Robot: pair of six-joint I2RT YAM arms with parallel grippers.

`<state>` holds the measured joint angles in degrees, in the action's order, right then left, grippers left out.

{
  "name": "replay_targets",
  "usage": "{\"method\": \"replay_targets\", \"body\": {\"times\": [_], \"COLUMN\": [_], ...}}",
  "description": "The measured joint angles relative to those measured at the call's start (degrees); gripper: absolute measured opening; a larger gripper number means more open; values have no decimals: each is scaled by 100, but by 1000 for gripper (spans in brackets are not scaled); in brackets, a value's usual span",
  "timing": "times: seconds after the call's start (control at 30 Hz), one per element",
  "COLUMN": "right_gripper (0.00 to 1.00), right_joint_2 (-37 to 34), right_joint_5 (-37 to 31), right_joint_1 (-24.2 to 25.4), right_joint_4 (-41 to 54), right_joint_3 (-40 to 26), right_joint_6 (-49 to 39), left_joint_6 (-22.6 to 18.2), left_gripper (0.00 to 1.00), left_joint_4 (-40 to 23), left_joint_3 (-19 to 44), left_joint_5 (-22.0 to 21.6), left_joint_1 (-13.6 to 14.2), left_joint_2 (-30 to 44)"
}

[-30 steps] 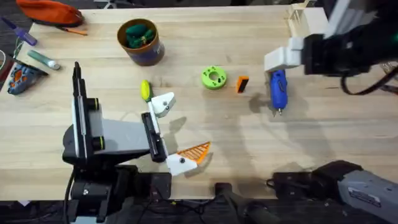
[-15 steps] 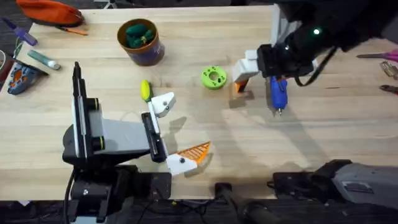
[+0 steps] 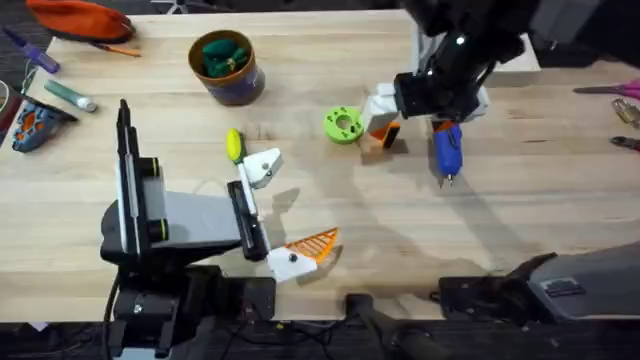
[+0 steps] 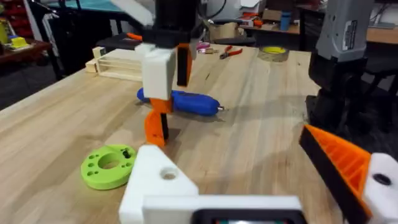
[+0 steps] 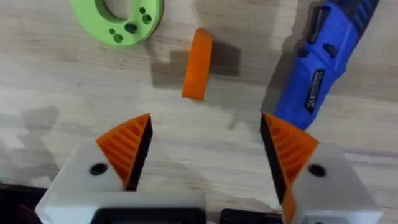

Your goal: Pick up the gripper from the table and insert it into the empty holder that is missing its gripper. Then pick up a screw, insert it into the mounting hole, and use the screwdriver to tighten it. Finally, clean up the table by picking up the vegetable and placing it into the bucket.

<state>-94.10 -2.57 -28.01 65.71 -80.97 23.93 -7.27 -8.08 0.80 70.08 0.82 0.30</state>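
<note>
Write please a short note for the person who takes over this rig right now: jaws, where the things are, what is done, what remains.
Right gripper: jaws open, above the small orange ribbed plastic finger, not gripping.
Left gripper: resting low; its white wedge holder lacks a finger.
Blue pen-shaped screwdriver lies beside the orange finger; yellow-green toy vegetable on the table by the holder; round tin bucket behind.
Done: nothing.
Left: finger, screw, tightening, vegetable.

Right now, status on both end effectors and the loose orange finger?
Right end effector open, above small orange ribbed plastic finger, not gripping. Left end effector idle, one white mount bare. Blue pen-shaped screwdriver and lime-green disc flank the finger.
</note>
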Motion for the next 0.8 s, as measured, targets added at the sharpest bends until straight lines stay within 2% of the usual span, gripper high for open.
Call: {"method": "replay_targets", "body": {"times": [0.3, 0.8], "right_gripper": [952, 922], "right_joint_2": [-506, -880], "right_joint_5": [0, 0], "right_joint_1": [0, 7], "right_joint_4": [-335, -395], "right_joint_3": [0, -128], "right_joint_6": [499, 898], "left_joint_6": [1, 0], "left_gripper": [986, 986], "left_joint_4": [0, 2], "left_joint_3": [0, 0], "left_joint_5": [0, 0], "left_joint_1": [0, 0], "left_joint_2": [0, 0]}}
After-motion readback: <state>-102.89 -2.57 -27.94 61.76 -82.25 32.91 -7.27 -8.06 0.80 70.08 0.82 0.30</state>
